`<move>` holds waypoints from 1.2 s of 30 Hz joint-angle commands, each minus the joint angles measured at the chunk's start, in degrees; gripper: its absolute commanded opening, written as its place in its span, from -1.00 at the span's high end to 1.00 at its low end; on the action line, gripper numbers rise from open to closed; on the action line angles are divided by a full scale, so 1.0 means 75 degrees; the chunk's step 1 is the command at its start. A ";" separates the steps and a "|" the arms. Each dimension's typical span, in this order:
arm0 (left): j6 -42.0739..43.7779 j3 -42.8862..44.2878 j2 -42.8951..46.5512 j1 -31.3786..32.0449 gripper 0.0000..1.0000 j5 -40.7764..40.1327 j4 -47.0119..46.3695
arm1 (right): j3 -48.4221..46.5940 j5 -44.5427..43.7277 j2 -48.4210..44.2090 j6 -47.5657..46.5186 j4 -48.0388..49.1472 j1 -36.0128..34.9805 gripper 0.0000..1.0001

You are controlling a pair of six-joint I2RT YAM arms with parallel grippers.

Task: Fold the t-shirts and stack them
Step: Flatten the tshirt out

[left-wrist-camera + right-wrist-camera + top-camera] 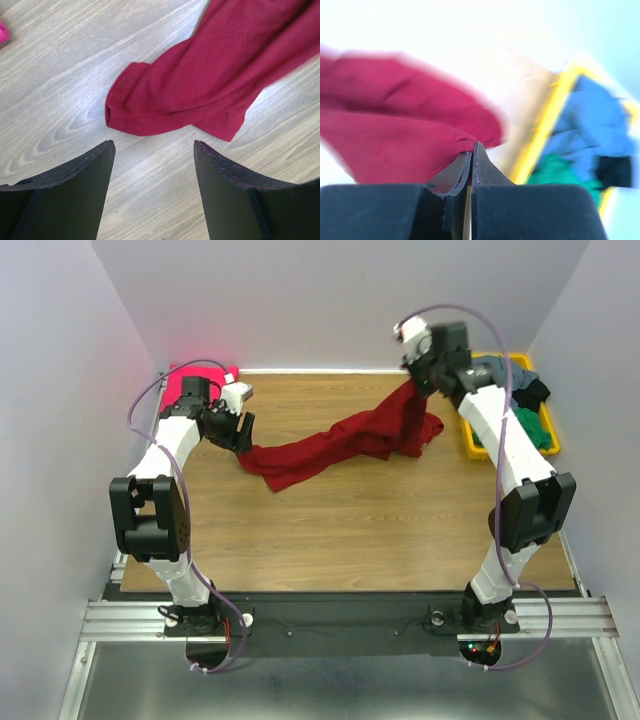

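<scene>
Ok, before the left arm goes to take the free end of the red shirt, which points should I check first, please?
1. The right claw is shut on the red t-shirt: ok.
2. The left claw is open and holds nothing: ok.
3. The shirt's free end lies on the table, just ahead of the left claw: ok.
4. The shirt is spread flat: not ok, it is bunched and twisted.
5. The pink t-shirt is out of the way, at the far left corner: ok.

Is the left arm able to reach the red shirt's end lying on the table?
Likely yes: the left gripper hangs open right beside the loose end of the red shirt, with nothing between them.
</scene>
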State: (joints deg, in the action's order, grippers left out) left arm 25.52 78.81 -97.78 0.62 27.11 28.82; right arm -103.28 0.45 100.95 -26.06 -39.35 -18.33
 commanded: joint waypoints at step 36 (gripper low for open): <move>-0.0273 0.4680 -0.3978 0.1147 -0.44 -0.0217 0.0258 | 0.0973 0.0339 -0.1330 0.0581 0.0044 0.0803 0.99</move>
State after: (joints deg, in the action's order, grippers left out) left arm 26.24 111.59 -125.91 8.32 27.09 26.59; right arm -97.76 2.37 96.62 -21.12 -40.25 -12.19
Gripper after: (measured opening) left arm 0.712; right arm 0.026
